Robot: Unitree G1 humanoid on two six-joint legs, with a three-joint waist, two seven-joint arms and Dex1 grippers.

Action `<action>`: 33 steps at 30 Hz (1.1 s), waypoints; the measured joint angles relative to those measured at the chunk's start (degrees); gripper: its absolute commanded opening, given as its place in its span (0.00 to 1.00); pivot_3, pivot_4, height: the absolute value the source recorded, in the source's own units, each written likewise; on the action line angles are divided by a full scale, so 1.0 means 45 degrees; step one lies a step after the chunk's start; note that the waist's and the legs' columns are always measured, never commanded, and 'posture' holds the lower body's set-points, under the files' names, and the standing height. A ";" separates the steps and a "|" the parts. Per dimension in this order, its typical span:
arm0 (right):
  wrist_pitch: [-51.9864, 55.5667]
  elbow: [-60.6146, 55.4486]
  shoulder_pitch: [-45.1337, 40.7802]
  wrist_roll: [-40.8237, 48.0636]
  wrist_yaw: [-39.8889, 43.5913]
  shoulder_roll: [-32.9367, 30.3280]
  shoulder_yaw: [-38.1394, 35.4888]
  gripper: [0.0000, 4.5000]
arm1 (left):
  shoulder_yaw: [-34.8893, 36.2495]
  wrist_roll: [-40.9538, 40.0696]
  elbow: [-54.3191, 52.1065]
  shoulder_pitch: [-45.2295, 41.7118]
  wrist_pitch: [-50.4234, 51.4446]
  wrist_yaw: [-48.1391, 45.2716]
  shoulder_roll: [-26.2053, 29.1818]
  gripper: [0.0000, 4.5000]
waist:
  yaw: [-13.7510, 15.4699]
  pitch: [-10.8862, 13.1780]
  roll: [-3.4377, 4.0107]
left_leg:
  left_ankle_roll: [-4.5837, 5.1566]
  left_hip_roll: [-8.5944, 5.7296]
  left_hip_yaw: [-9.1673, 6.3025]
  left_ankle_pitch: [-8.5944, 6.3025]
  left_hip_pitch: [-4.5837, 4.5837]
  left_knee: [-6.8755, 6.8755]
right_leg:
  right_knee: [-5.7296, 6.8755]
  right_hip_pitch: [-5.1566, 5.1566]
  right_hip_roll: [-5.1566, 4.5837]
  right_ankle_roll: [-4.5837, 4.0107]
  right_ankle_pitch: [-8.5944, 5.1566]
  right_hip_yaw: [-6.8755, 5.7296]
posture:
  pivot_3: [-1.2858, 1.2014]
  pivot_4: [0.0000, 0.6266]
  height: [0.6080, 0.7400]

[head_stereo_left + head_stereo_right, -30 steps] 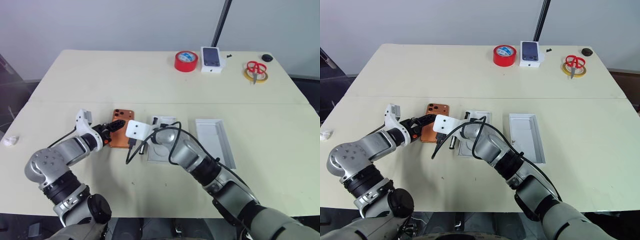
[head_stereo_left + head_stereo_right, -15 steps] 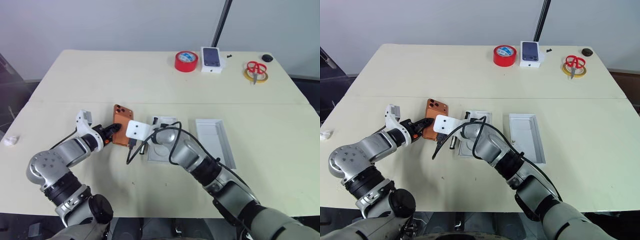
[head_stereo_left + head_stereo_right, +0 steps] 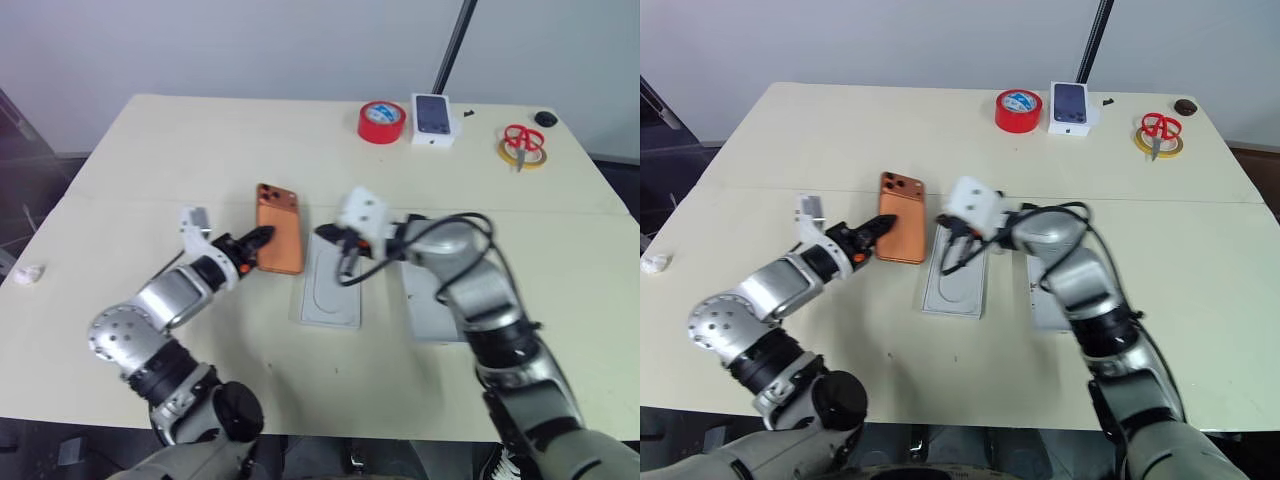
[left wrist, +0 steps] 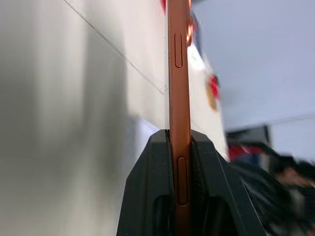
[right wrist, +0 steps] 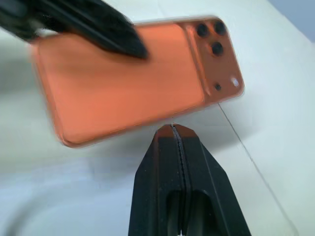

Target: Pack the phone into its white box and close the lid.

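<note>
Since a second ago the left gripper [image 3: 262, 237] has closed on the phone [image 3: 279, 240] and lifted it off the table [image 3: 150, 170], while the right gripper [image 3: 953, 229] has swung away to the right. The phone now hangs tilted just left of the white insert [image 3: 332, 283], pinched by its long side edge. The right gripper's fingers are pressed together, empty, close beside the phone. The white box [image 3: 432, 305] lies right of the insert.

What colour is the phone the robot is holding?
Copper-orange. The phone shows best in the right wrist view, with its back and camera lenses facing the camera.
</note>
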 measured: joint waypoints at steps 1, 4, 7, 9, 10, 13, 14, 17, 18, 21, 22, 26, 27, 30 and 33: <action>-0.0013 0.0002 0.0461 0.0314 0.0351 -0.0570 -0.0374 0.00 | -0.0223 -0.0092 -0.0087 0.0116 0.0000 0.0200 -0.0025 0.01 | -0.0037 0.0001 0.0002 | 0.0001 0.0000 0.0004 0.0000 0.0010 -0.0011 | 0.0002 0.0001 0.0010 0.0000 0.0000 0.0008 | 0.52 0.24 0.94; -0.0038 0.0005 0.1351 0.1198 0.1130 -0.1700 -0.1268 0.00 | -0.1057 -0.0173 -0.0156 0.0933 0.0000 0.0713 -0.0274 0.01 | -0.0124 0.0006 0.0011 | 0.0003 0.0008 0.0017 0.0002 0.0030 -0.0020 | 0.0011 -0.0002 0.0059 -0.0009 0.0001 0.0037 | 0.52 0.24 0.94; -0.0165 -0.0052 0.1799 0.1765 0.1398 -0.2397 -0.1699 0.00 | -0.1785 -0.0337 -0.0152 0.1257 0.0002 0.0892 -0.0382 0.01 | -0.0027 0.0010 0.0007 | -0.0003 0.0009 -0.0002 0.0008 0.0031 -0.0004 | 0.0028 -0.0001 0.0077 -0.0025 0.0008 0.0022 | 0.52 0.24 0.94; -0.0231 -0.0089 0.2024 0.1909 0.1384 -0.2603 -0.1841 0.00 | -0.2087 -0.0374 -0.0143 0.1298 0.0002 0.0928 -0.0394 0.01 | 0.0014 0.0011 0.0005 | -0.0004 -0.0003 -0.0002 0.0010 0.0029 0.0012 | 0.0027 0.0009 0.0079 -0.0025 0.0009 0.0023 | 0.52 0.24 0.94; -0.0261 -0.0089 0.2096 0.1950 0.1308 -0.2672 -0.1871 0.00 | -0.2218 -0.0396 -0.0114 0.1312 -0.0001 0.0941 -0.0399 0.01 | 0.0011 0.0011 0.0005 | -0.0003 -0.0011 0.0003 0.0010 0.0026 0.0016 | 0.0024 0.0010 0.0076 -0.0025 0.0009 0.0027 | 0.52 0.24 0.94; -0.0362 -0.0089 0.2228 0.1962 0.1054 -0.2770 -0.1872 0.00 | -0.2590 -0.0452 0.0008 0.1343 -0.0007 0.0937 -0.0408 0.01 | 0.0029 0.0011 0.0005 | -0.0003 -0.0023 0.0008 0.0010 0.0018 0.0017 | 0.0008 0.0011 0.0067 -0.0022 0.0008 0.0031 | 0.52 0.24 0.94; -0.0442 -0.0089 0.2267 0.1962 0.0976 -0.2773 -0.1871 0.00 | -0.2740 -0.0480 0.0094 0.1357 -0.0005 0.0930 -0.0414 0.01 | 0.0035 0.0011 0.0005 | -0.0003 -0.0024 0.0008 0.0010 0.0017 0.0017 | 0.0007 0.0010 0.0068 -0.0021 0.0007 0.0031 | 0.52 0.24 0.94; -0.0647 -0.0081 0.2322 0.1942 0.0753 -0.2773 -0.1799 0.00 | -0.3052 -0.0510 0.0505 0.1386 -0.0006 0.0977 -0.0423 0.01 | 0.0050 0.0012 0.0005 | -0.0004 -0.0025 0.0006 0.0011 0.0017 0.0020 | 0.0008 0.0011 0.0068 -0.0021 0.0007 0.0028 | 0.52 0.24 0.94; -0.0745 -0.0065 0.2320 0.1922 0.0686 -0.2774 -0.1738 0.00 | -0.3116 -0.0513 0.0624 0.1391 -0.0006 0.1008 -0.0426 0.01 | 0.0047 0.0012 0.0004 | -0.0003 -0.0025 0.0006 0.0011 0.0017 0.0020 | 0.0008 0.0011 0.0068 -0.0021 0.0007 0.0028 | 0.52 0.24 0.94; -0.0905 0.0107 0.2319 0.1801 0.0518 -0.2774 -0.1406 0.00 | -0.3224 -0.0650 0.0693 0.1408 -0.0004 0.1026 -0.0426 0.30 | 0.0033 0.0012 0.0004 | -0.0005 -0.0022 0.0004 0.0011 0.0017 0.0018 | 0.0010 0.0011 0.0072 -0.0021 0.0007 0.0028 | 0.52 0.24 0.94; -0.0979 0.0150 0.2319 0.1781 0.0484 -0.2773 -0.1331 0.00 | -0.3286 -0.0716 0.0692 0.1421 -0.0004 0.1026 -0.0426 0.39 | 0.0035 0.0012 0.0004 | -0.0005 -0.0022 0.0004 0.0012 0.0018 0.0018 | 0.0010 0.0010 0.0072 -0.0021 0.0007 0.0027 | 0.52 0.24 0.94; -0.1236 0.0361 0.2268 0.1634 0.0313 -0.2773 -0.1098 0.00 | -0.3602 -0.1131 0.0630 0.1569 -0.0001 0.1020 -0.0352 0.81 | 0.0041 0.0012 0.0004 | -0.0007 -0.0022 0.0005 0.0013 0.0017 0.0021 | 0.0011 0.0012 0.0069 -0.0021 0.0007 0.0028 | 0.52 0.24 0.94; -0.1271 0.0366 0.2268 0.1593 0.0301 -0.2772 -0.1030 0.00 | -0.3603 -0.1244 0.0590 0.1638 -0.0002 0.1013 -0.0301 0.93 | 0.0034 0.0012 0.0004 | -0.0008 -0.0021 0.0005 0.0013 0.0019 0.0021 | 0.0011 0.0011 0.0070 -0.0021 0.0008 0.0028 | 0.52 0.24 0.94; -0.1362 0.0582 0.2130 0.1499 0.0258 -0.2772 -0.0841 0.00 | -0.3580 -0.1891 0.0253 0.1874 -0.0014 0.0933 0.0198 0.93 | 0.0017 0.0012 0.0005 | -0.0013 -0.0015 0.0004 0.0016 0.0023 0.0021 | 0.0021 0.0011 0.0072 -0.0021 0.0008 0.0027 | 0.52 0.24 0.94; -0.1461 0.0604 0.1973 0.1420 0.0193 -0.2764 -0.0781 0.00 | -0.3649 -0.2450 -0.0204 0.2036 -0.0049 0.0769 0.1360 0.93 | -0.0009 0.0011 0.0007 | -0.0021 -0.0008 0.0004 0.0020 0.0024 0.0019 | 0.0028 0.0007 0.0076 -0.0021 0.0008 0.0029 | 0.52 0.24 0.94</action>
